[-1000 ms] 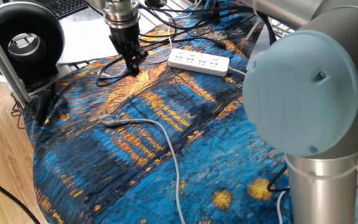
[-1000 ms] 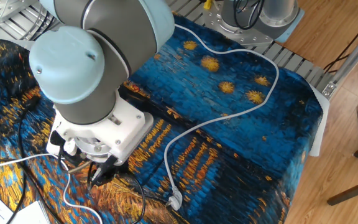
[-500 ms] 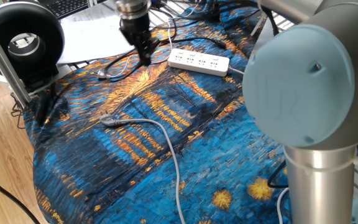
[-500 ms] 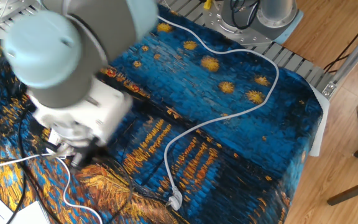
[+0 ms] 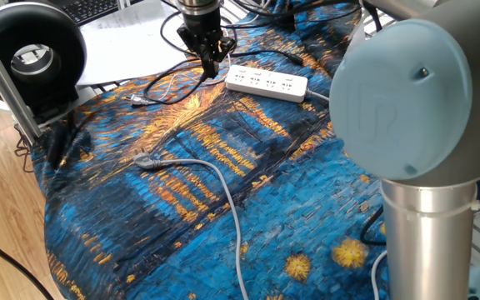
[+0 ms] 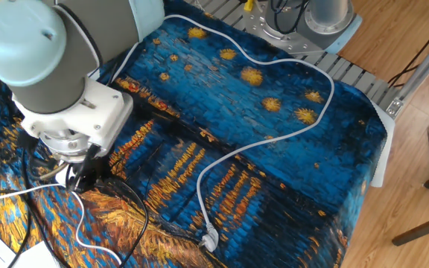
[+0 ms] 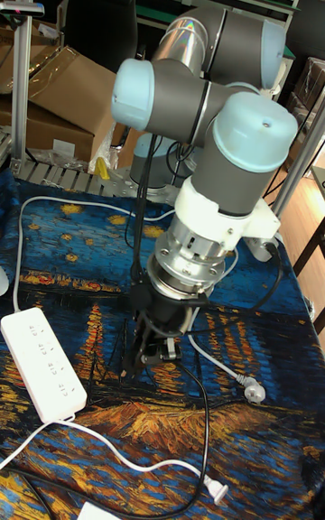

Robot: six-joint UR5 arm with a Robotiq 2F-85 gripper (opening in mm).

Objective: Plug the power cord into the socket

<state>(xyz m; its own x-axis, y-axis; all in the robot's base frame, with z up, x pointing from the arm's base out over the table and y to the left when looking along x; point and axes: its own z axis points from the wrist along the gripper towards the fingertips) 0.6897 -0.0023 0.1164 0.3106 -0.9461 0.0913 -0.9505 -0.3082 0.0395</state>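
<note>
Tall fixed view: the gripper (image 7: pixel 144 359) hung fingers-down, clenched on the power cord (image 7: pixel 204 412) near its plug.
Socket: the socket (image 7: pixel 41 362) lay flat on the blue cloth (image 7: pixel 262 448), just beside the gripper.
Containers: cardboard boxes in the background.

Starry-night patterned cloth (image 5: pixel 223 167), grey-white cable (image 5: pixel 223 187) lying across it, black fan (image 5: pixel 32 58), cardboard box (image 7: pixel 68 91)
</note>
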